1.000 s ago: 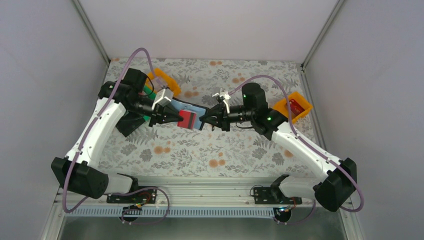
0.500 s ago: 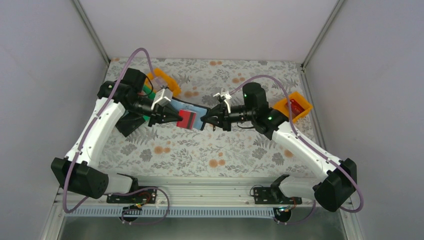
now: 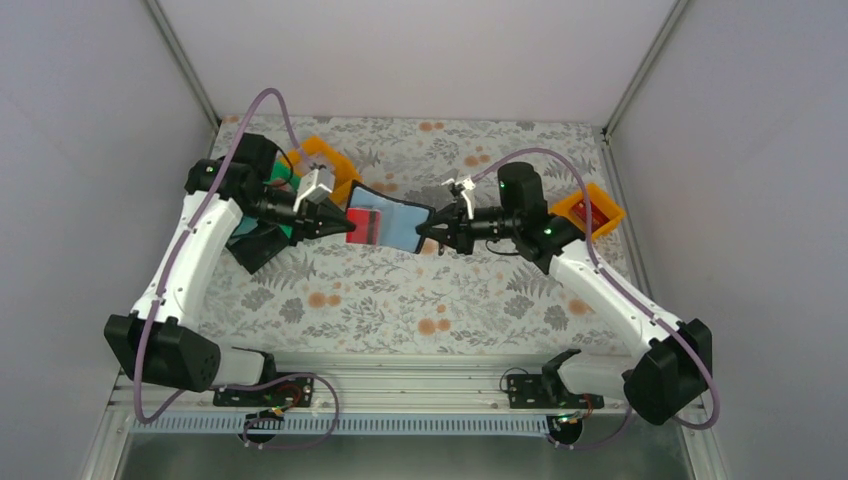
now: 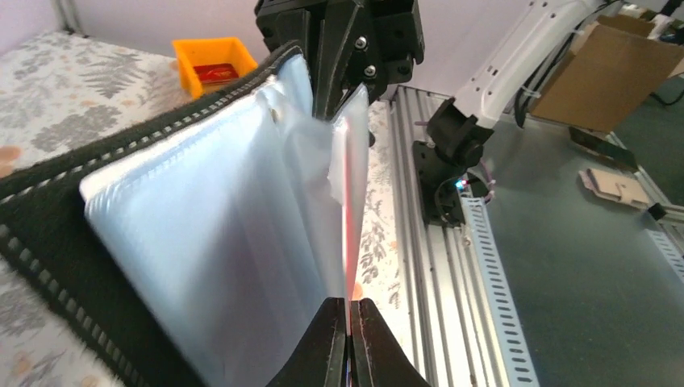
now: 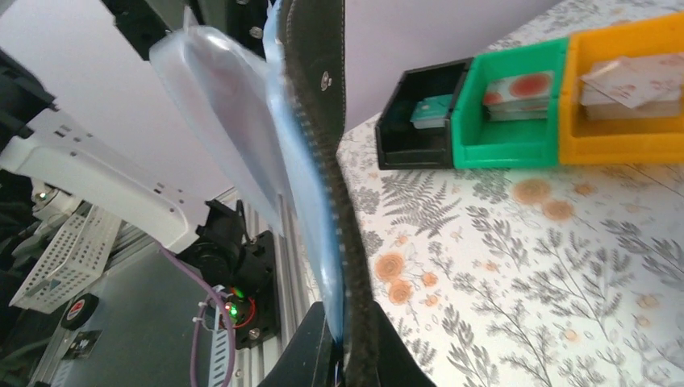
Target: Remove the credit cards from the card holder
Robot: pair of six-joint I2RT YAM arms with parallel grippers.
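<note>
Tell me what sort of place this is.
Probably a robot test cell in a lab or workshop: plain white wall panels enclose a floral-cloth table, two white robot arms are bolted to an aluminium rail, and brown cardboard boxes lie beyond it.

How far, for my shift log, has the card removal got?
Done: cards lie in the orange tray and green tray. In hand: right gripper holds the card holder aloft; left gripper pinches its red card. Left: pull it free; other pockets unclear.

L wrist view: I get the red card (image 4: 348, 242) edge-on only, face unreadable; card holder (image 4: 32, 234) cut off at lower left. Top view: black tray (image 3: 265, 250) partly behind my left arm (image 3: 190, 255).
</note>
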